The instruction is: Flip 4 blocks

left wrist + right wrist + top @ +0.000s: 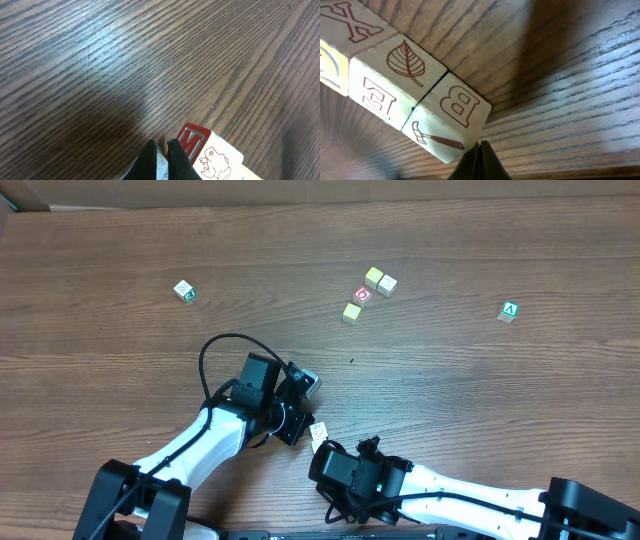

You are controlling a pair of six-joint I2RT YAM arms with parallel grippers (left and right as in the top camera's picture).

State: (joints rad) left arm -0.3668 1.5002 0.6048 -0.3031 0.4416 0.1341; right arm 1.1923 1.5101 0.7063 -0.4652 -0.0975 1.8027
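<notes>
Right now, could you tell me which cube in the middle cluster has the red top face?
The red-faced cube, just beyond the yellow-topped cube; its neighbours show pale or yellow tops.

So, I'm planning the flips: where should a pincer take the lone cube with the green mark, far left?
Grip the lone cube by two opposite side faces, coming down from above. It sits flat on the table with nothing against any side, so all are free. It looks turned slightly off the wood grain, so turn the jaws to match.
</notes>
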